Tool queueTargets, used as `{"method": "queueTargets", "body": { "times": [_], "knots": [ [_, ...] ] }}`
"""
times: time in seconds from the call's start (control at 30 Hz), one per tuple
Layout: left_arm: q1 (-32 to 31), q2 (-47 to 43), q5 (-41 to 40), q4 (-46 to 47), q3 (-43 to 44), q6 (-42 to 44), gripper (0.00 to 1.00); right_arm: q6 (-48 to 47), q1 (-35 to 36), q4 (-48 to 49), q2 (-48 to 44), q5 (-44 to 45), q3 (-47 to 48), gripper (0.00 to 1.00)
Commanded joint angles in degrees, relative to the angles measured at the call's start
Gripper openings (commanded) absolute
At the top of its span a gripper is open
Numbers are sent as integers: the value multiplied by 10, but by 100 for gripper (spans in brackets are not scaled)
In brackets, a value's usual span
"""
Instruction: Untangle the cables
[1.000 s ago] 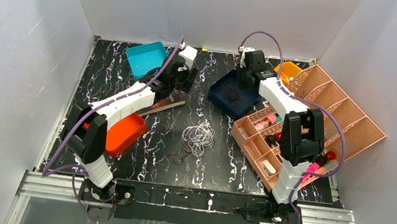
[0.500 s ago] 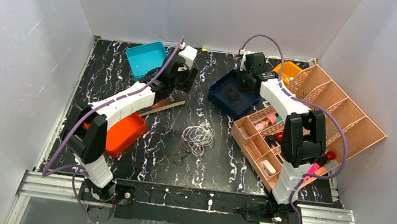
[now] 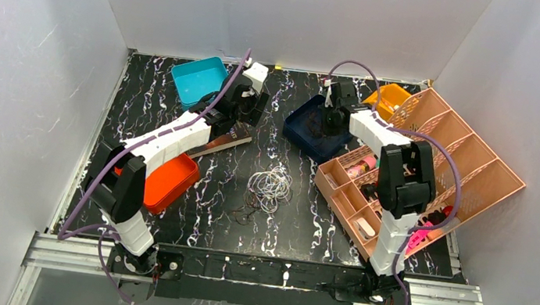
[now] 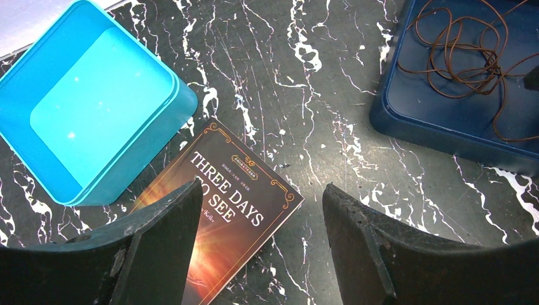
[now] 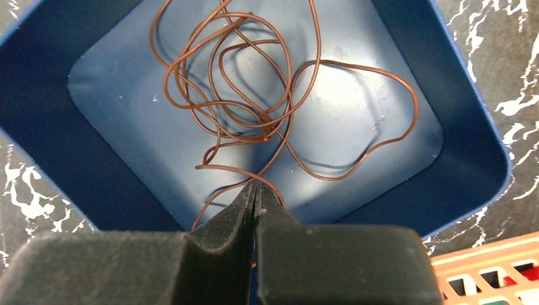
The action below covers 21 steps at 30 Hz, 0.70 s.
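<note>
A whitish wiry tangle of cables [image 3: 270,186] lies mid-table, with a thin dark cable [image 3: 243,214] trailing to its near left. A separate brown cable [image 5: 254,121] lies looped in the navy tray [image 5: 38,114], which also shows from above [image 3: 298,125]. My right gripper [image 5: 256,187] is down in that tray, its jaws pressed together on a strand of the brown cable at the near edge of the loops. In the top view the right gripper [image 3: 329,117] sits over the tray. My left gripper [image 4: 260,190] hangs open above a book [image 4: 235,216], holding nothing. The brown cable [image 4: 464,57] is at its upper right.
A teal tray [image 3: 198,78] stands at the back left and an orange tray [image 3: 172,183] at the near left under the left arm. A peach compartment basket [image 3: 438,167] with small items fills the right side. A small orange bin [image 3: 394,96] is behind it.
My right gripper has closed its jaws on the brown cable in the navy tray, and its wrist has shifted slightly toward the front. The left arm has not moved.
</note>
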Motion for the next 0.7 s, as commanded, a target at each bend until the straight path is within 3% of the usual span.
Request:
{"method": "queueTargets", "body": {
  "times": [0.0, 0.4, 0.67],
  "knots": [
    [5, -31, -7, 3, 2, 6, 68, 3, -5, 28, 15, 7, 3, 9],
    [4, -33, -7, 3, 2, 7, 68, -9, -4, 42, 34, -5, 8, 11],
    [4, -32, -7, 4, 2, 7, 68, -11, -4, 31, -12, -17, 18, 16]
  ]
}}
